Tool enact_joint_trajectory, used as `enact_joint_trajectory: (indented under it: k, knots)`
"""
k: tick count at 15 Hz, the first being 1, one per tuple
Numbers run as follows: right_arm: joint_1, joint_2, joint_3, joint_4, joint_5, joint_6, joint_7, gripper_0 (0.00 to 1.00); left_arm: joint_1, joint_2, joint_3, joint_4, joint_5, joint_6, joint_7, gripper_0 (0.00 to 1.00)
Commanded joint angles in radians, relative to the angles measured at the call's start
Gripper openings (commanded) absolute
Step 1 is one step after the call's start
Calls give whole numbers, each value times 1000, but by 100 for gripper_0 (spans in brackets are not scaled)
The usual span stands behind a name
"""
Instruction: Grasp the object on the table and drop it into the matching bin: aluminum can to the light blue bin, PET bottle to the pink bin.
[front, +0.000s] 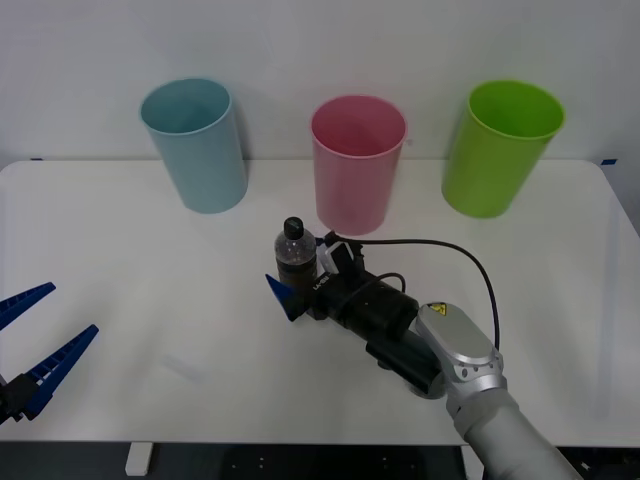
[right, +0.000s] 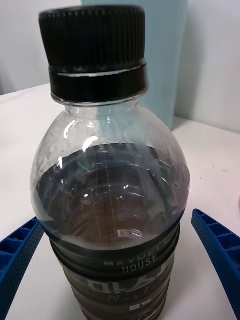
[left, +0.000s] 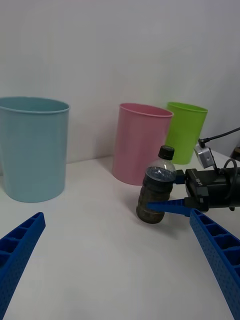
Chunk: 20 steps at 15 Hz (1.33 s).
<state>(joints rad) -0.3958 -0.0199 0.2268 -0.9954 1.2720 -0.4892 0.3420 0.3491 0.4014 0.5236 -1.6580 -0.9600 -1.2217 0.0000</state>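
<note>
The PET bottle (front: 295, 255), clear with a black cap and dark label, stands upright on the white table (front: 150, 260) just in front of the pink bin (front: 357, 165). My right gripper (front: 292, 278) is open around the bottle's lower body, one blue finger on each side with a small gap. In the right wrist view the bottle (right: 115, 200) stands between the fingers (right: 215, 250). The light blue bin (front: 195, 145) stands at the back left. My left gripper (front: 70, 310) hangs open and holds nothing at the table's front left. Its wrist view faces the bottle (left: 156, 192) and pink bin (left: 142, 145).
A lime green bin (front: 500, 150) stands at the back right, beside the pink one. A black cable loops from my right wrist over the table. The three bins line the far edge against a white wall.
</note>
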Motion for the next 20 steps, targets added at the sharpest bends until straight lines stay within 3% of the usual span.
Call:
enact_joint_trajectory:
  k: [1,2,13,20]
  knots:
    - [0,2,0,0,-3,0,11,52,0,0,0,0,0,0,0,100]
    - [0,0,0,0,-8,0,11,0,0,0,0,0,0,0,0,100]
    - [3,-14,0,-22,-20,-2,14,0,0,0,0,0,0,0,0,100]
    - [109,-106,6,-184,-45,-6,-28,0,0,0,0,0,0,0,0,100]
